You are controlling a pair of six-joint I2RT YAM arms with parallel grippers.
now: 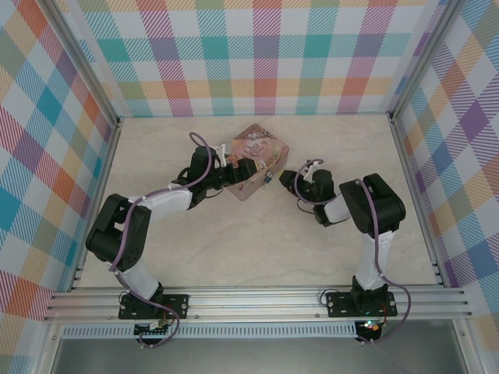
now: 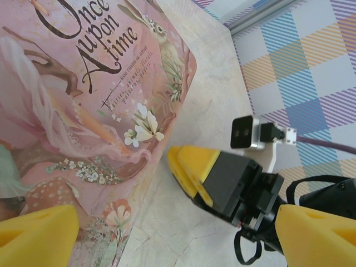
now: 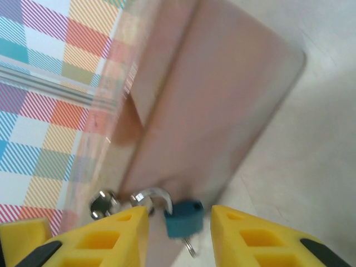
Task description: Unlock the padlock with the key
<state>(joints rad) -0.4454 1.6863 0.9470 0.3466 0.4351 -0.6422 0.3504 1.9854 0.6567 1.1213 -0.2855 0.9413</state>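
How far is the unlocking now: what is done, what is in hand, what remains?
Done: the right gripper straddles the padlock, which hangs on the tin. In hand: a small metal piece, probably the key, sticks out below it. To do: the shackle looks closed, so turning remains.

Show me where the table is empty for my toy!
Widest bare patch: the near middle of the table, between both arms. Also bare: the back corners either side of the pink tin. Crowded: the tin's front, where the left gripper and right gripper meet by the padlock.
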